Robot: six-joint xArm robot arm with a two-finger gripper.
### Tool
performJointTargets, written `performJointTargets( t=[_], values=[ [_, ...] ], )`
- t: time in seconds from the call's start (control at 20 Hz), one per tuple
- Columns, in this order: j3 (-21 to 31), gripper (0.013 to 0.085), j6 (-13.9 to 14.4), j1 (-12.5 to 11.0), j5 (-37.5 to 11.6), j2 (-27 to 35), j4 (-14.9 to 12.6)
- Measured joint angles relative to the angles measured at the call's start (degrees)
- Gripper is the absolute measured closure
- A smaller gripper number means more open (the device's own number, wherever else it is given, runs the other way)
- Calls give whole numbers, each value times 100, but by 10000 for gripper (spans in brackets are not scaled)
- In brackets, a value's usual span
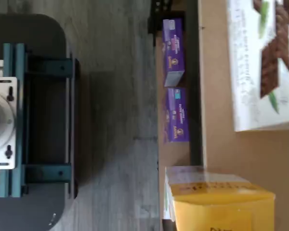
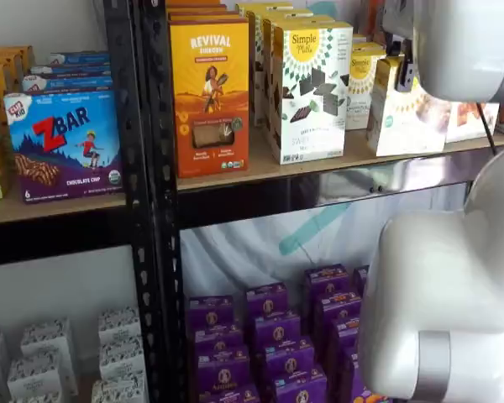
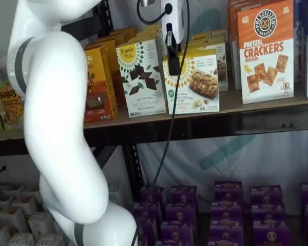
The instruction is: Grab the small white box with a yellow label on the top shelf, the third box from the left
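Arm reaches up before the top shelf (image 3: 256, 105); gripper (image 3: 172, 64) hangs at the small white box (image 3: 195, 84), fingers closed on its top edge, holding it.

Shop-like mock-up: black metal shelving (image 2: 143, 210) stocked with rows of boxed snacks (image 2: 208, 92).

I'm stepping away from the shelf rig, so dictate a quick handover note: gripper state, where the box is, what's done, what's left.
Gripper: black fingers hang in front of the top shelf, closed on the top edge of the small white box.
Small white box: stands upright on the top shelf, right of the taller chocolate-squares carton and left of the orange crackers carton.
Done: the arm is up at shelf height, fingers closed on the box.
Left: keep hold of the box, pull it off the shelf.
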Motion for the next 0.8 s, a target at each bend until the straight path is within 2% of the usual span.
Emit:
performJointTargets(
  t=[0.35, 0.8],
  values=[
    [428, 650, -55, -44, 263, -521, -82],
    [1107, 650, 65, 118, 321, -1150, -212]
  ],
)
